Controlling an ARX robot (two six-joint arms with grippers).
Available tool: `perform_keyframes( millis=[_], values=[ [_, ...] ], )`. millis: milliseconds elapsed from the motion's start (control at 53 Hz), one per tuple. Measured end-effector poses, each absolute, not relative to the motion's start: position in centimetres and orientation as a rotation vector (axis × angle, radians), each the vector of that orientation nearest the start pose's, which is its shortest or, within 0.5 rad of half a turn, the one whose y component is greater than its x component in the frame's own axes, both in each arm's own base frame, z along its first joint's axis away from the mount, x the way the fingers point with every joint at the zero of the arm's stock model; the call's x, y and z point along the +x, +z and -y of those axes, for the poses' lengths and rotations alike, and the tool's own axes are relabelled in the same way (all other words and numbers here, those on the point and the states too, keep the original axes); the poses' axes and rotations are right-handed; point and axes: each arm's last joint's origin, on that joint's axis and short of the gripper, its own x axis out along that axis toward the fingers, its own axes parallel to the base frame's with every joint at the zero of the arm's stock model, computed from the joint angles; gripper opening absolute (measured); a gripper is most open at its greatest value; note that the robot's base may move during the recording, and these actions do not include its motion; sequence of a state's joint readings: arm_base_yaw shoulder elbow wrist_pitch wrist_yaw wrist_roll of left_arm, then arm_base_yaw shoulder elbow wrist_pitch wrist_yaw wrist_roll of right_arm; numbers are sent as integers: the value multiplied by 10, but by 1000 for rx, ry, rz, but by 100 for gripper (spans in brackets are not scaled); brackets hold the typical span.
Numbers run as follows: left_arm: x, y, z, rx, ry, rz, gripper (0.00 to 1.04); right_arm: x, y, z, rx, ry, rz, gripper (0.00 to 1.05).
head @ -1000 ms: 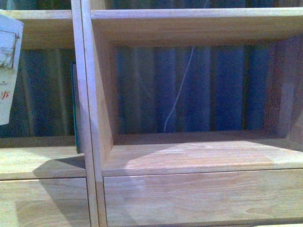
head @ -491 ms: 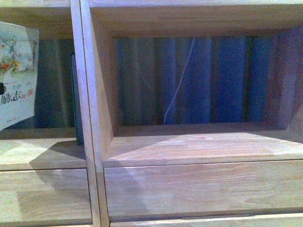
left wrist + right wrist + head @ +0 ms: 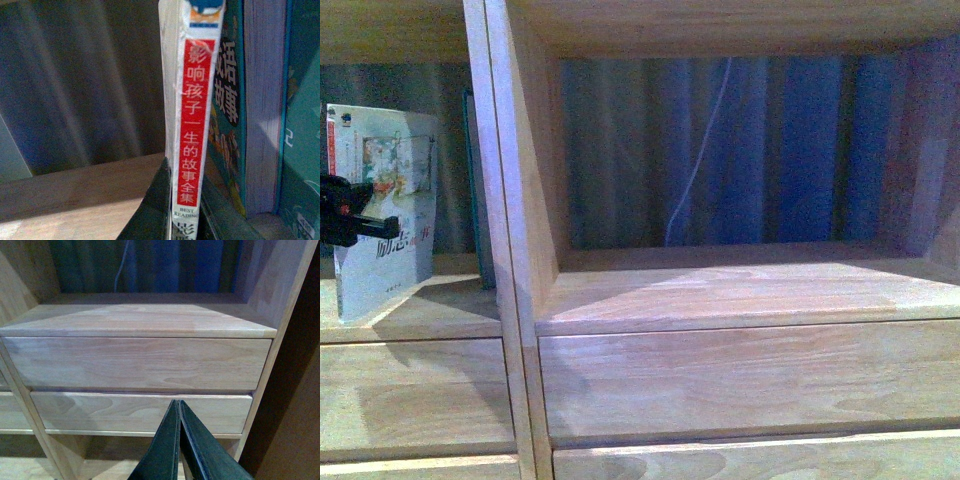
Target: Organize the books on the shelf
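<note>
The tall pale natural-wood shelf (image 3: 720, 300) filled the front view, its plank-fronted drawer band (image 3: 740, 375) running under two open compartments; behind them hung a blue ribbed backdrop (image 3: 790, 150) with a thin white cord (image 3: 695, 170).

The step in hand looked like the placing of a book in the left compartment. There the thin paperback (image 3: 385, 210) with a white and pale blue cartoon cover stood nearly upright close to the board's front edge; whether its lower edge already bore on the board could not be told. A thin dark green book (image 3: 478, 190) stood at the compartment's right side, against the upright divider, a little apart from the paperback.

The left gripper (image 3: 370, 225) held the paperback; in the left wrist view the dark jaws sat closed on either side of the white spine with its red patch, about midway up the book, one jaw on each cover, with the teal covers of other books just beside. The right gripper (image 3: 179, 440) hung before the drawer fronts below the right compartment; its jaws were pressed together with nothing between them.

The next move probably called for sliding the paperback toward the divider until it rested beside the green book, seating it on the board, then easing the left jaws apart without tipping it; a thin book let go too soon could fall flat.
</note>
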State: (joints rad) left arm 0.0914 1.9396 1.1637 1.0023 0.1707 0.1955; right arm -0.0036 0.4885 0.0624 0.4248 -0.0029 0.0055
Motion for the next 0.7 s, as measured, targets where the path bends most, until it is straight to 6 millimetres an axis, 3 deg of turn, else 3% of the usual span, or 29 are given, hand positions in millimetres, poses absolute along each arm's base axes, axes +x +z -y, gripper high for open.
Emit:
perform_keyframes(
  millis=[453, 698],
  values=[
    [469, 239, -15, 185, -54, 213, 7, 119, 171, 0, 5, -2, 14, 3],
    [479, 236, 3, 162, -78, 200, 7, 114, 171, 0, 5, -1, 15, 3]
  ],
)
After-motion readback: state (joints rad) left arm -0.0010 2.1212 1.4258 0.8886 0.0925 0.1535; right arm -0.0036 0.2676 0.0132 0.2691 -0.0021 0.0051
